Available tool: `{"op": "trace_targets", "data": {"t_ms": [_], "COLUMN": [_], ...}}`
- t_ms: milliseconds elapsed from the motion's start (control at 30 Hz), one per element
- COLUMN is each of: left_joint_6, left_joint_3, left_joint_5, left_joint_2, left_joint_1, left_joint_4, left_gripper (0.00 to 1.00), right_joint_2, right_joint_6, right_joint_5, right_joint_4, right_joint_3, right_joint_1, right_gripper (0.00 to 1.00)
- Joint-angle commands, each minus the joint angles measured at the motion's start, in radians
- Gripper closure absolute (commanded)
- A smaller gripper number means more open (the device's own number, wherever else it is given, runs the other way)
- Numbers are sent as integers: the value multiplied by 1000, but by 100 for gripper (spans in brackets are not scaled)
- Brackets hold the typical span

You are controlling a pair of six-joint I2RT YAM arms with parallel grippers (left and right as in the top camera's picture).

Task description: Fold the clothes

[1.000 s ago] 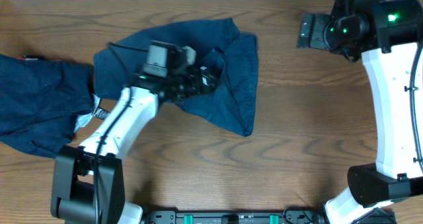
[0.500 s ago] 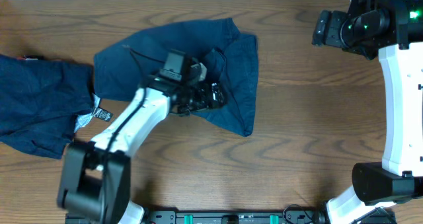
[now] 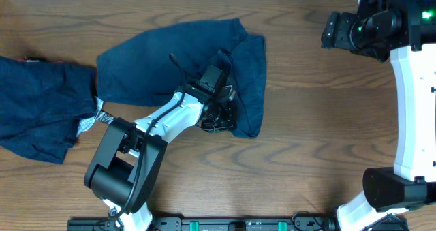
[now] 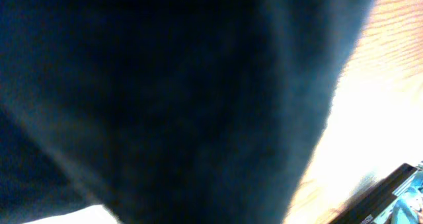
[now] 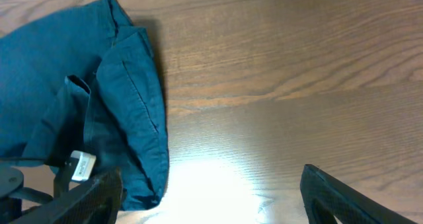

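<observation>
Two navy garments lie on the wooden tabletop (image 3: 306,122) in the overhead view: a pair of shorts (image 3: 170,60) spread near the middle, and a second bunched garment (image 3: 34,108) at the far left, cut off by the frame edge, with small white and black tags (image 3: 92,122) at its near corner. Over the last second the left arm has swung from the middle of the shorts to their lower right edge, and the left end effector (image 3: 221,118) has gone from spread wide to pressed together. That suggests a fresh grasp on the hem, ready to pull the cloth open. The arm's own body hides the fingertips, so the pinch itself is not visible. The right end effector (image 3: 330,30) sits at the top right, well apart from both garments, after drifting slightly rightward.

From the left wrist, dark blue fabric fills nearly the whole picture, blurred and very close. Only a bright strip of tabletop shows at the right. No fingers can be made out, and whether cloth is caught between them cannot be told.

From the right wrist, the fingers stand spread with nothing between them, above bare, glare-lit wood. The shorts lie at the left, one edge doubled over. A small white square (image 5: 82,166) near their lower edge may be a tag or part of the left arm.
</observation>
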Motion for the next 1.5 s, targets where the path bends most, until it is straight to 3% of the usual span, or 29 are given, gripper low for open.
{"op": "trace_targets", "data": {"t_ms": [0, 167, 267, 400, 567, 833, 1200, 1233, 1267, 1300, 1467], "left_joint_6": [-27, -32, -57, -65, -198, -385, -518, -518, -518, -518, -518], "left_joint_3": [5, 5, 5, 5, 5, 4, -4, -4, -4, -4, -4], "left_joint_5": [-2, -13, -99, -291, -581, -601, -587, -584, -582, -582, -590], "left_joint_2": [-3, -42, -90, -186, -382, -631, -746, -751, -755, -759, -760], "left_joint_1": [6, 6, -6, -65, -135, -145, -145, -145, -145, -145, -145], "left_joint_4": [0, -44, -149, -315, -453, -705, -1069, -1077, -1079, -1076, -1009], "left_gripper": [94, 94, 94, 94, 94, 94, 93, 84, 53, 39, 20], "right_joint_2": [12, 12, 12, 12, 12, 12, 12, 12, 12, 12, 12], "right_joint_6": [-17, -27, -35, -55, -61, -61, -61, -61, -61, -62, -121], "right_joint_5": [-7, -6, -6, -5, -6, -7, -59, -60, -61, -64, -193], "right_joint_4": [-1, 0, 1, 12, 23, 29, 4, -2, -8, -18, -74], "right_joint_3": [17, 17, 17, 17, 17, 17, 17, 17, 17, 17, 0], "right_joint_1": [-8, -8, -8, -9, -10, -9, -6, -6, -5, -3, 40], "right_gripper": [15, 11, 11, 12, 11, 11, 13, 11, 7, 6, 1]}}
